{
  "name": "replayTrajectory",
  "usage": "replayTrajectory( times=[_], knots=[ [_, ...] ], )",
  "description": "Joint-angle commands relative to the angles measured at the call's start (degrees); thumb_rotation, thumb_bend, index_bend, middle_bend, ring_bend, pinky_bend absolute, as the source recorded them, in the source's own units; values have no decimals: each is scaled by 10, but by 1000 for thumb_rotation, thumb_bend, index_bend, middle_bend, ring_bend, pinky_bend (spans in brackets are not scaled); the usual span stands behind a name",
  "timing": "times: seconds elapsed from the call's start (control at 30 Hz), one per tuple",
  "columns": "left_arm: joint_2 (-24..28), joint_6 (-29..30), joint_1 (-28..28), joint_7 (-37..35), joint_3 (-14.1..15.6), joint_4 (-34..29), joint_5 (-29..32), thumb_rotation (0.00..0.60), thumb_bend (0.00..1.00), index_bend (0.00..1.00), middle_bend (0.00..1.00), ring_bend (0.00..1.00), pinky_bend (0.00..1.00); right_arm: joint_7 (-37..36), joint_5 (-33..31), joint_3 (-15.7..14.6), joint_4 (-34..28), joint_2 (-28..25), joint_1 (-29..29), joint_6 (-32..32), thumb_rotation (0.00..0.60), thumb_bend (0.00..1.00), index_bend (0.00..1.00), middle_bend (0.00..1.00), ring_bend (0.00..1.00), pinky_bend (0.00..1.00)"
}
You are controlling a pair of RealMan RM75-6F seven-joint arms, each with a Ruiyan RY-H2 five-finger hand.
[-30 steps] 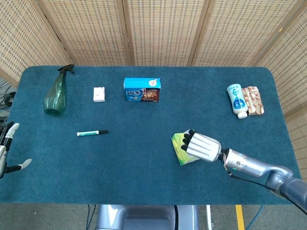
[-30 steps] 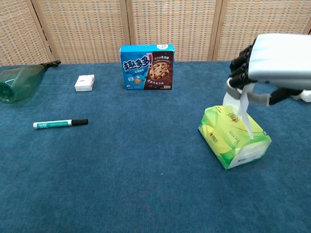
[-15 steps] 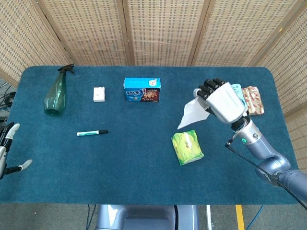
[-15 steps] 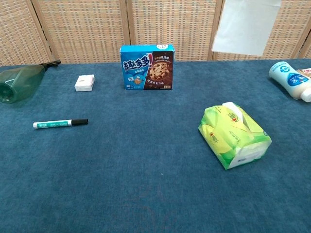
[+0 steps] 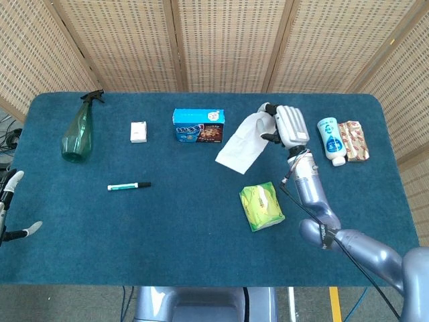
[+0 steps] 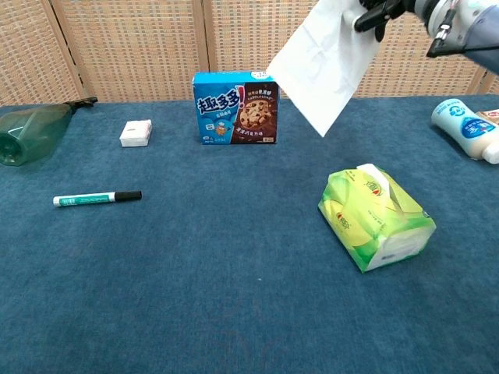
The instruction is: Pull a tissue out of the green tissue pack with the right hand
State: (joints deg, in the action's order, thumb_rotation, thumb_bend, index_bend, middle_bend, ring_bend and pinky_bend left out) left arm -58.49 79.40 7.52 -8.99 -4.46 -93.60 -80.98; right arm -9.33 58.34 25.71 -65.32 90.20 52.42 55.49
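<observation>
Right hand [image 5: 285, 124] pinching tissue [image 5: 241, 145] high above green tissue pack [image 5: 261, 206]; left hand [image 5: 8, 215], fingers spread, only in head view

Open blue table surface [image 5: 188, 221] lies below and to the left of the raised right hand [image 5: 285, 125]. The hanging tissue [image 5: 241, 143] fills the air just left of that hand. The green tissue pack [image 5: 261, 206] sits on the table below it, apart from the tissue. A cookie box [image 5: 198, 125] stands beyond the tissue on the left; a white bottle [image 5: 331, 140] and a snack packet [image 5: 354, 141] lie close on the right. Marker [image 5: 129, 186], small white box [image 5: 138, 132] and spray bottle [image 5: 78, 130] lie well apart, far left.
</observation>
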Motion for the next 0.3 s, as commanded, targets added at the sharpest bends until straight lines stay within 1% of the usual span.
replayTrajectory(
  times=[0.03, 0.2, 0.3],
  knots=[
    [2, -9, 4, -6, -2, 3, 7, 600, 0, 0, 0, 0, 0, -21, -41, 9, 46, 45, 18, -54, 600, 800, 666, 639, 519, 622],
    [3, -20, 9, -11, -4, 6, 12, 600, 0, 0, 0, 0, 0, -47, -71, 19, 76, 70, 31, -106, 600, 801, 666, 639, 519, 622],
    [3, -22, 9, -14, -5, 7, 15, 600, 0, 0, 0, 0, 0, -49, -76, 22, 91, 79, 38, -119, 600, 801, 666, 639, 519, 622]
  ],
)
